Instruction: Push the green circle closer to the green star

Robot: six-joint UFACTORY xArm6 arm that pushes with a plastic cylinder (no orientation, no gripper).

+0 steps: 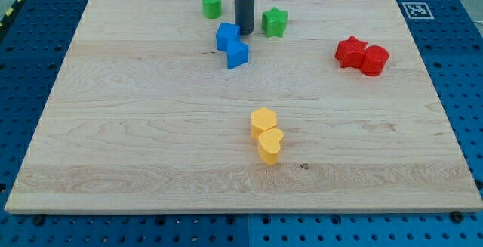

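Note:
The green circle (pixel 212 5) sits near the view's top, left of centre. The green star (pixel 275 22) lies to its right, a little lower. My rod comes down from the top between them, and my tip (pixel 245 32) rests on the board just right of the upper blue block (pixel 227 35). The tip is right of and below the green circle, and left of the green star. It touches neither green block.
A second blue block (pixel 238 54) sits just below the first. A red star (pixel 351 51) and a red circle (pixel 374 60) touch at the view's right. Two yellow blocks (pixel 264 121) (pixel 269 146) lie stacked below centre. The wooden board (pixel 113 126) ends at blue pegboard.

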